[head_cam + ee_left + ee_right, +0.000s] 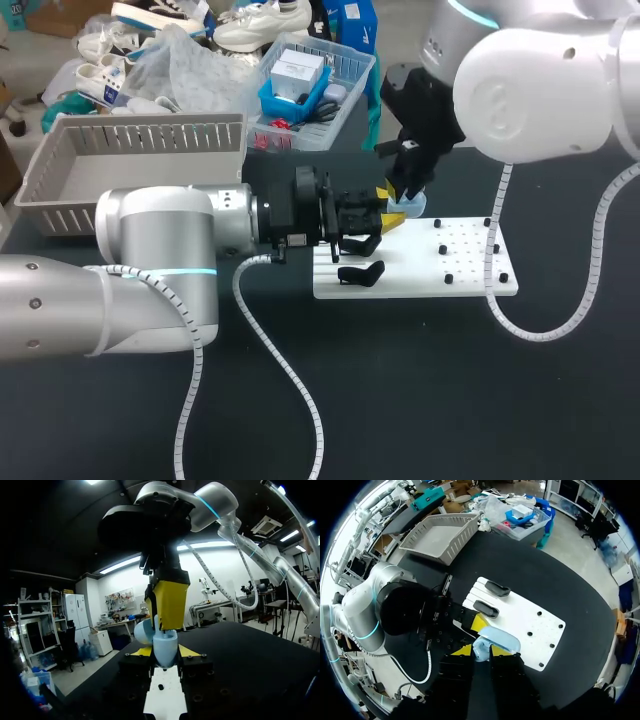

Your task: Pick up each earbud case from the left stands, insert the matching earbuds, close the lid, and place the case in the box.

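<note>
— Two yellow tips of the left gripper (165,654) pinch the pale blue case (165,646) from both sides. Its lid (144,631) stands open.
— And the right gripper (167,605)?
— It hangs from above, right at the open case. Whether it grips something, one cannot tell.
— What lies under them?
— The white board (470,272), with black stands (486,608) on its left part. Farther back, at the table's left, sits the grey box (70,190).
</note>
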`<state>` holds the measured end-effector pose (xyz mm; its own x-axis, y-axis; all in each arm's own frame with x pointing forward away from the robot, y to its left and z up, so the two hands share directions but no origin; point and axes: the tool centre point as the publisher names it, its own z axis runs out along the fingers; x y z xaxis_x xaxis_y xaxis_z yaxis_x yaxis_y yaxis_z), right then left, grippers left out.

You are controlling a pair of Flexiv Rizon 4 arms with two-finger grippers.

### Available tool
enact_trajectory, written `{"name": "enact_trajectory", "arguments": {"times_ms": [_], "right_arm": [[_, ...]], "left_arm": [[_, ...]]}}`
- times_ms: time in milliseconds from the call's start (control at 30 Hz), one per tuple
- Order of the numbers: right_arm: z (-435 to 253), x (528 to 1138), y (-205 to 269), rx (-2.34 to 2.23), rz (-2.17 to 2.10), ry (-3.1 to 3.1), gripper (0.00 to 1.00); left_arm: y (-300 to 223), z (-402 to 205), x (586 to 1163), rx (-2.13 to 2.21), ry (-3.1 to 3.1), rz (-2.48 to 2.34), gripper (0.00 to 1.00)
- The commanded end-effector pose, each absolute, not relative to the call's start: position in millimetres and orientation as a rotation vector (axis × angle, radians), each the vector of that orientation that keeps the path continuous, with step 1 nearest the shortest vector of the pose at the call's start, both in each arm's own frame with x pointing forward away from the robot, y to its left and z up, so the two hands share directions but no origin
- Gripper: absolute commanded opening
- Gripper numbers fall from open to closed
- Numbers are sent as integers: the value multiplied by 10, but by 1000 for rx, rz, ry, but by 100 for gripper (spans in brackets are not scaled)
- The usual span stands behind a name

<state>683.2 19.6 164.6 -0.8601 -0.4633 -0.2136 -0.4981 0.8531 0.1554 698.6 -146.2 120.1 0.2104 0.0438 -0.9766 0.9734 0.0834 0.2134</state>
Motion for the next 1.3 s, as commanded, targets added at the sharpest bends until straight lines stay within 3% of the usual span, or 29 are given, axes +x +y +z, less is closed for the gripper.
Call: {"name": "enact_trajectory", "arguments": {"times_ms": [33, 267, 333, 1300], "right_arm": [[1637, 6816, 203, -742, 308, 2857, 0], [1630, 6805, 205, -744, 316, 2854, 11], [1627, 6806, 202, -738, 325, 2854, 19], [1651, 6775, 208, -738, 304, 2855, 22]], "left_arm": [[-1472, 1205, 6986, 1261, 1113, -971, 0], [-1472, 1205, 6986, 1261, 1113, -971, 0], [-1472, 1205, 6986, 1261, 1113, -971, 0], [-1472, 1205, 6986, 1261, 1113, -971, 0]]}}
